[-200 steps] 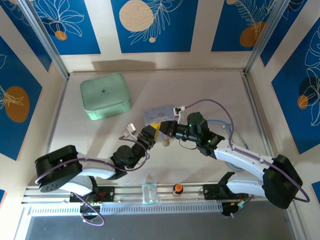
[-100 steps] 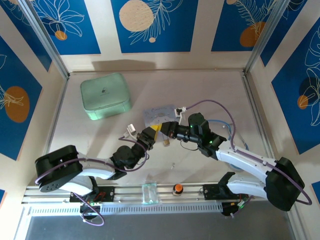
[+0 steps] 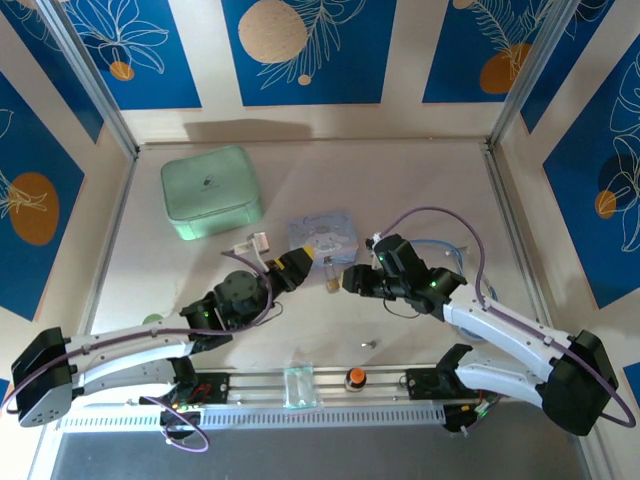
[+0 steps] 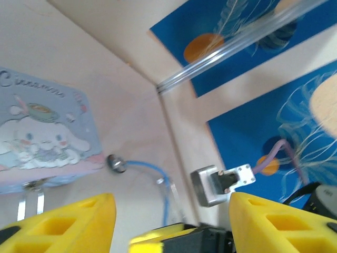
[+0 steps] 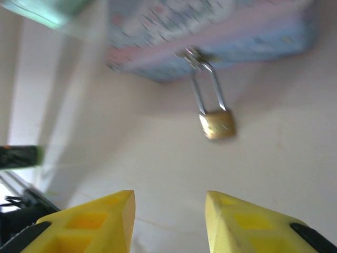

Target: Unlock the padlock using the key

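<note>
- The left gripper is held with its fingers apart, nothing between them.
- The right gripper is spread too; the padlock is seen just ahead of its fingers, untouched, hooked to the cartoon box.
- A silvery speck nearer the table's front edge than those fingers is possibly the key.

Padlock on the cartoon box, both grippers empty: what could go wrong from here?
1. What looks like the key, a small silvery piece, lies flat on the table, apart from the open left gripper and the open right gripper. So slim a thing may slip at pickup.
2. The padlock hangs loose by its shackle from the clasp of the box, and the shackle looks shut. Unheld, it may swing away when a key is pushed in.
</note>
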Motion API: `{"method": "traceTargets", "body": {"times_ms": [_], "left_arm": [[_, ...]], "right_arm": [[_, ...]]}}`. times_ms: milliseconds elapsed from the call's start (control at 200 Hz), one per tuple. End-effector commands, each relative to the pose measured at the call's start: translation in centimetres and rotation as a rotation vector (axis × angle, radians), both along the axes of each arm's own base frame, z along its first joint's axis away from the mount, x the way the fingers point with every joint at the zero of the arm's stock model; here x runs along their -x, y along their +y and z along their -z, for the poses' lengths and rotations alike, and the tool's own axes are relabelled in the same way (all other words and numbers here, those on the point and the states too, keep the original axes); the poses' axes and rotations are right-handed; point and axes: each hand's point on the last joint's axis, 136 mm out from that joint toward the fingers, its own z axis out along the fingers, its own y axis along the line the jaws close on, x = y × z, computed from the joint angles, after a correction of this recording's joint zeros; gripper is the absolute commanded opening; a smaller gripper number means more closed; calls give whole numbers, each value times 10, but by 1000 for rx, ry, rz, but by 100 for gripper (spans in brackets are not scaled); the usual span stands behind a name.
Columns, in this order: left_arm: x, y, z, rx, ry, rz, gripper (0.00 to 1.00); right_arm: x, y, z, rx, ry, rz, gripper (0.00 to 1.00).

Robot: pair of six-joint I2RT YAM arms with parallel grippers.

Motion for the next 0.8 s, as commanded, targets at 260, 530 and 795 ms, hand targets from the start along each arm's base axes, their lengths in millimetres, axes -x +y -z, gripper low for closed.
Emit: {"method": "traceTargets", "body": {"times_ms": [260, 530, 795], "left_arm": [[6, 17, 55, -590, -64, 111, 92], [-6, 55, 57, -818, -105, 38, 100], [-3, 54, 69, -733, -57, 63, 97]], "right_arm": [[54, -42, 50, 263, 142, -47, 46], [49, -43, 51, 226, 160, -65, 51], [97, -37, 69, 319, 269, -208, 40]]}}
